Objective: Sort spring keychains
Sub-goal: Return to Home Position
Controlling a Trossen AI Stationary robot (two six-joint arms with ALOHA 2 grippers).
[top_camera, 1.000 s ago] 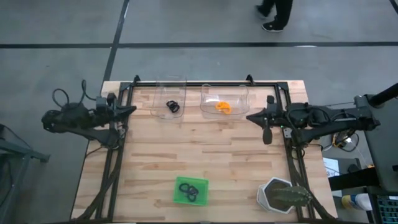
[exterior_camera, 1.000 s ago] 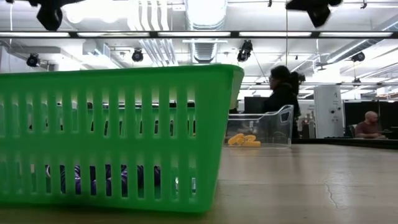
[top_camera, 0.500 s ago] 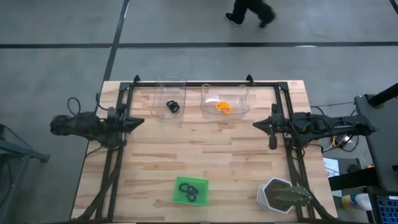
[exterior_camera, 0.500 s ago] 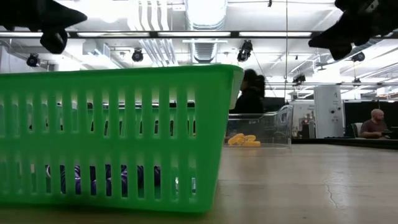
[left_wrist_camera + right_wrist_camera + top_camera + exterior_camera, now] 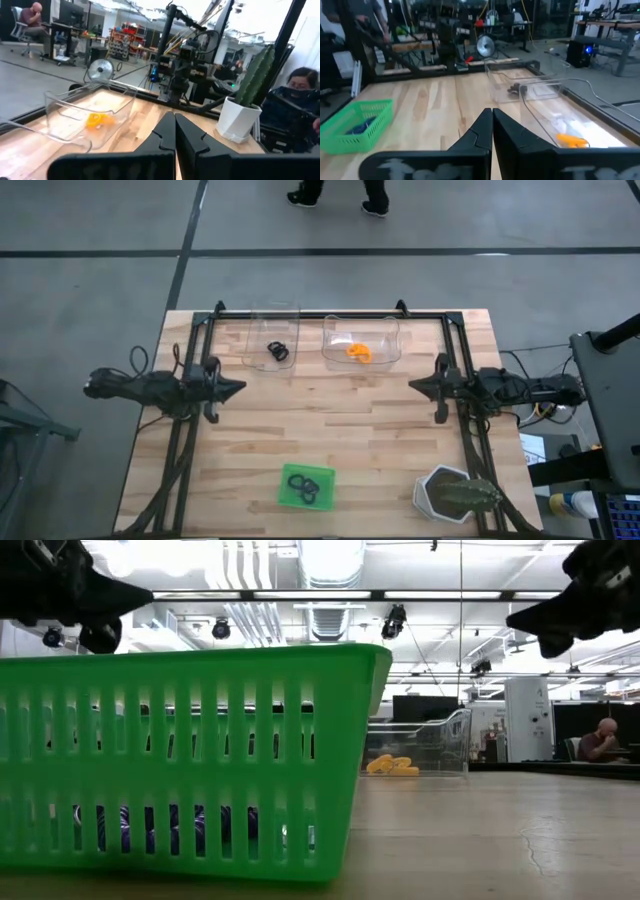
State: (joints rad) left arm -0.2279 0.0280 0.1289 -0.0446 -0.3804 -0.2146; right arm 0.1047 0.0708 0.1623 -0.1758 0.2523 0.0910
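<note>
My left gripper [image 5: 240, 388] hovers shut over the table's left part, holding nothing; its closed fingertips [image 5: 174, 118] point toward the table's right side. My right gripper [image 5: 412, 387] hovers shut over the right part, its tips [image 5: 492, 112] pointing left. Black spring keychains lie in the green square tray [image 5: 306, 486] near the near edge; purple ones [image 5: 150, 825] show through its slots. One black keychain [image 5: 277, 352] lies in the left clear tray, and orange ones [image 5: 358, 352] lie in the right clear tray [image 5: 90, 117].
A white pot with a cactus [image 5: 455, 492] stands at the near right corner. A black frame [image 5: 330, 315] runs along the far edge and both sides of the table. Bare wood lies between the clear trays and the green tray. People sit in the room beyond.
Both grippers have moved toward the table's near edge and come down lower. The left one has also reached farther toward the table's middle. Both have stayed shut. A person has walked leftward across the floor beyond the far edge.
</note>
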